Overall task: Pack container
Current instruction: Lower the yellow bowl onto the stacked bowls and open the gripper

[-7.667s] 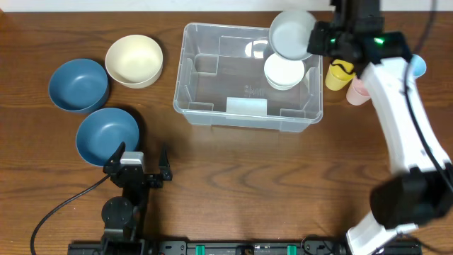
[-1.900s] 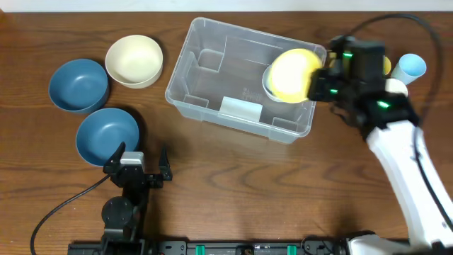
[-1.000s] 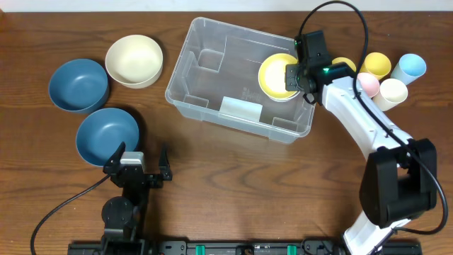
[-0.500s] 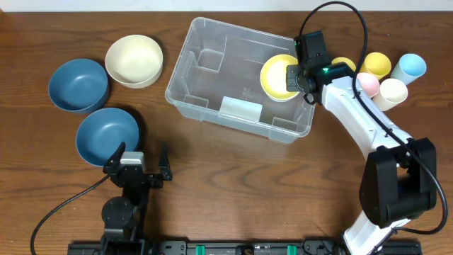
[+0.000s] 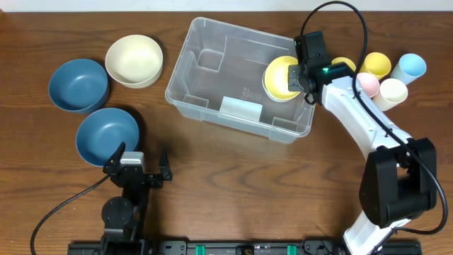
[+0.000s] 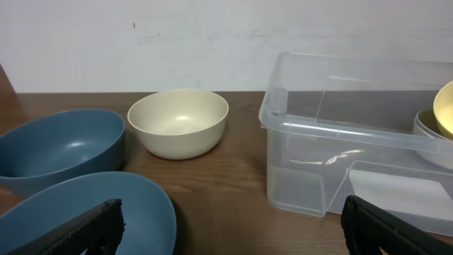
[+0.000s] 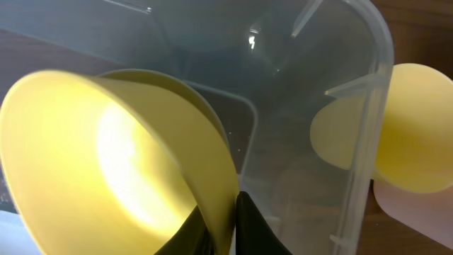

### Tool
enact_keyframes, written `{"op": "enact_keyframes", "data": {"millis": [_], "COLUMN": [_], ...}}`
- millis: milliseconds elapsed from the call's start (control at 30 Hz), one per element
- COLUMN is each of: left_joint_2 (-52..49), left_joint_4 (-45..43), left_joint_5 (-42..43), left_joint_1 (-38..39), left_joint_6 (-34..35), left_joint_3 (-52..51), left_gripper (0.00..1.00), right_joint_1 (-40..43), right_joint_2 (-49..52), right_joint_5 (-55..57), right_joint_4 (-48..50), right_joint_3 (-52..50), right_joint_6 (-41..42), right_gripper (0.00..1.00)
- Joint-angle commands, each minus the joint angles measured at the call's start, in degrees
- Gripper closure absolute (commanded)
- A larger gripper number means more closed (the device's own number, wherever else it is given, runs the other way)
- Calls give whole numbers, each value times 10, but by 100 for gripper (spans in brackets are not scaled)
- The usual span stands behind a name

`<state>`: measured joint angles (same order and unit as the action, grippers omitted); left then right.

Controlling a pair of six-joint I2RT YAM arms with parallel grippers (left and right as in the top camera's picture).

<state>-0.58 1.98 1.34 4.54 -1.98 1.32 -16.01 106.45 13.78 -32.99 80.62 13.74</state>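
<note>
Holding the yellow bowl at the container's right wall

My right hand (image 5: pixel 294 76) pinches the rim of the yellow bowl (image 5: pixel 279 76), fingers narrow, one on each side of the rim. Compared with half a second ago, the bowl has slid a little toward the right wall and stands more tilted, leaning over a pale bowl (image 6: pixel 432 142) beneath it. The container (image 5: pixel 178 64) lies askew on the tabletop (image 5: pixel 233 177), unmoved since then. My hand reaches in over its right rim, with cups (image 5: pixel 376 64) just beyond that rim; open floor runs leftward inside. My left hand (image 5: pixel 139 159) rests wide open, near a blue bowl (image 5: pixel 107 134).
</note>
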Motion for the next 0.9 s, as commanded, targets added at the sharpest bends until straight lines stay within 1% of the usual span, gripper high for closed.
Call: {"op": "enact_keyframes", "data": {"millis": [0, 167, 333, 500, 567, 633, 800, 867], "left_joint_2": [3, 3, 3, 3, 3, 3, 3, 3], "left_joint_4": [21, 21, 21, 21, 21, 21, 21, 21], "left_joint_5": [-6, -7, -7, -7, -6, -7, -7, -7], "left_joint_1": [-3, -3, -3, -3, -3, -3, -3, -3], "left_joint_6": [-8, -8, -8, -8, -8, -8, -8, -8], "left_joint_3": [-11, -11, -11, -11, -11, -11, -11, -11], "left_gripper": [2, 2, 2, 2, 2, 2, 2, 2], "right_joint_1": [-1, -1, -1, -2, -2, -2, -2, -2], "right_joint_2": [0, 0, 1, 5, 7, 10, 15, 15], "right_joint_5": [10, 10, 8, 7, 2, 1, 1, 1], "right_joint_4": [0, 0, 3, 7, 6, 6, 6, 6], "right_joint_3": [7, 7, 7, 7, 7, 7, 7, 7], "right_joint_6": [-8, -8, -10, -10, -10, -10, -10, -10], "right_gripper": [89, 90, 99, 99, 95, 87, 78, 76]}}
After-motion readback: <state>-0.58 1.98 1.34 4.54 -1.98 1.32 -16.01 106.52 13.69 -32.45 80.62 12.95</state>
